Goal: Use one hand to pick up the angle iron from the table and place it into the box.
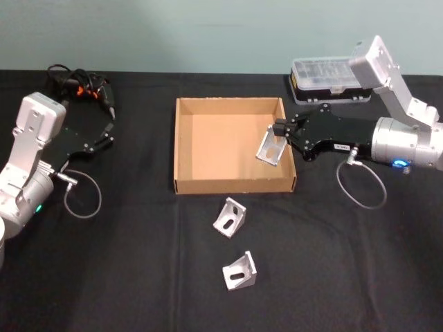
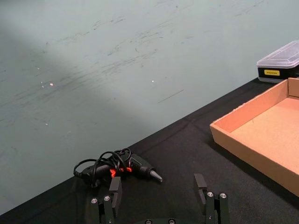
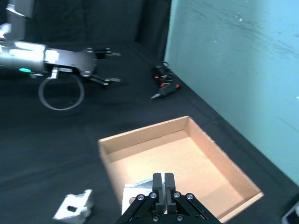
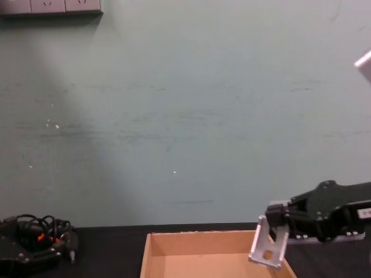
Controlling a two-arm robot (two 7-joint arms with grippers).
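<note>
A silver angle iron [image 1: 270, 149] hangs tilted over the right side of the tan cardboard box [image 1: 220, 149], well above its floor, with my right gripper [image 1: 276, 130] shut on its upper edge. The chest view shows this angle iron [image 4: 268, 244] held by the right gripper [image 4: 279, 218] above the box's right wall [image 4: 203, 237]. In the right wrist view the fingers [image 3: 163, 181] are closed on the iron [image 3: 135, 192] over the box [image 3: 187, 161]. Two more angle irons [image 1: 230, 216] [image 1: 240, 270] lie on the black table in front of the box. My left gripper [image 1: 107, 131] is parked open at the far left.
A black case with a clear lid [image 1: 329, 79] stands behind the right arm. A hot glue gun with a coiled cable [image 1: 82, 84] lies at the back left, just beyond the left gripper [image 2: 158, 189]. A loose angle iron [image 3: 74, 206] lies outside the box.
</note>
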